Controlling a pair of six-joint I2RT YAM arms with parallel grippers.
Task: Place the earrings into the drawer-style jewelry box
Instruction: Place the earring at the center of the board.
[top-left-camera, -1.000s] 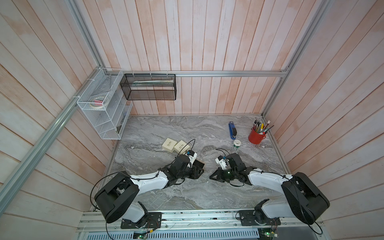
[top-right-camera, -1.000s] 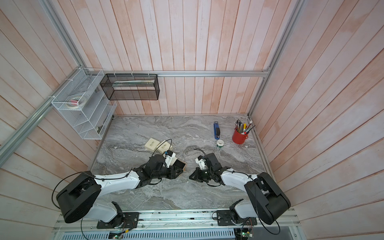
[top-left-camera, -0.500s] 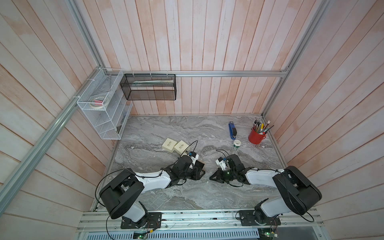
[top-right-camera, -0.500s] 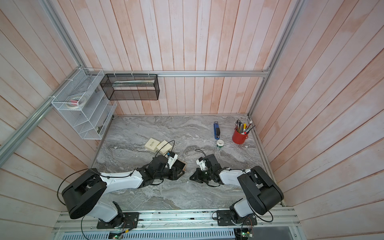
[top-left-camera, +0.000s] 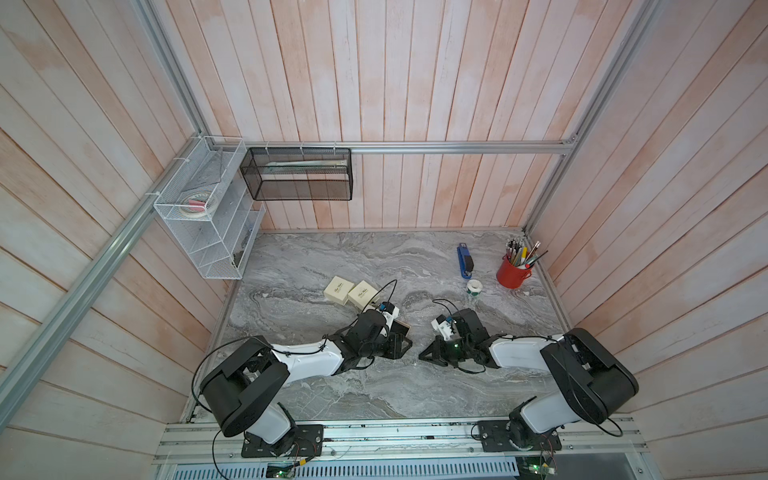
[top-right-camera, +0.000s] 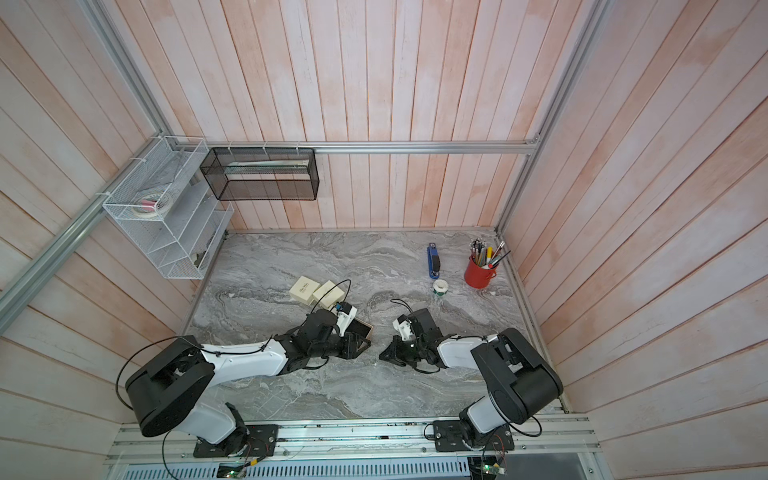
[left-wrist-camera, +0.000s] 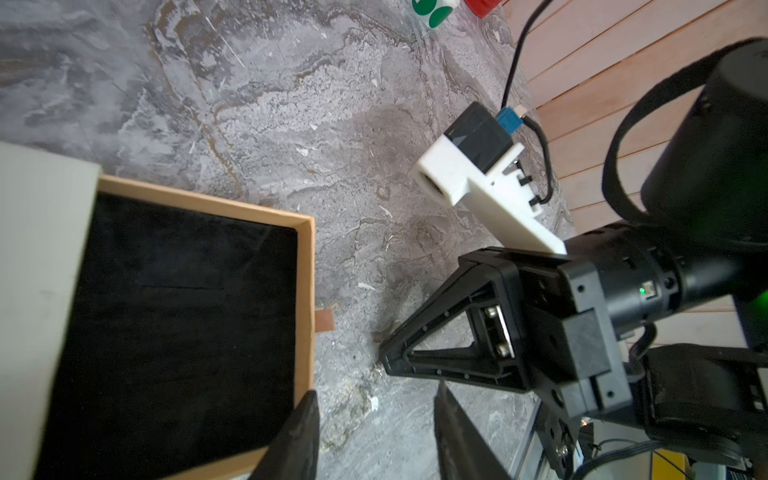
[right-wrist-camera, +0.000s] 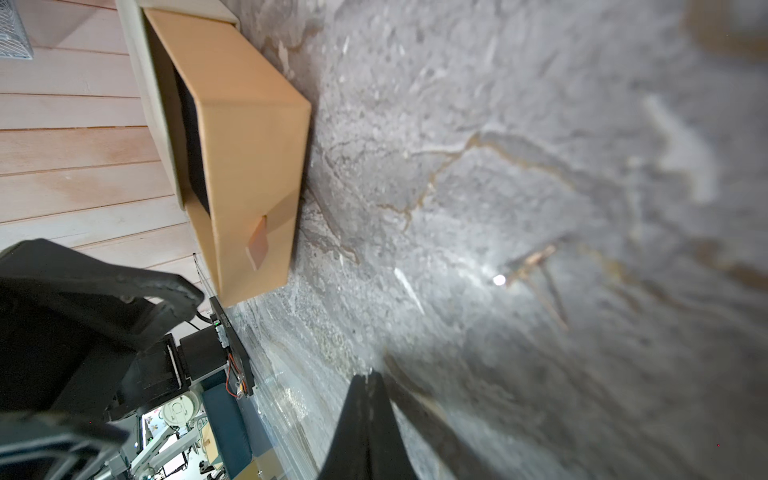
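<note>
— Top views?
— You have the drawer (top-left-camera: 401, 327) pulled out beside the left gripper (top-left-camera: 405, 345), and a red cup (top-right-camera: 480, 274) holding pens (top-right-camera: 484, 253).
— Left wrist?
— The drawer shows its black lining. Your left fingers (left-wrist-camera: 299, 432) are part open, one at the drawer's corner, gripping nothing.
— Right wrist?
— One earring (right-wrist-camera: 498, 280), a pale glint on the marble (right-wrist-camera: 540, 124), apart from the drawer. Right gripper (right-wrist-camera: 368, 377) closed tight.

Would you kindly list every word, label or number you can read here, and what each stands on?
No text can be read.
Left cream box: dark script on the lid, too small to read.
Right cream box: the same, unreadable.
Drawer, blue stapler, red cup: no lettering visible.
</note>
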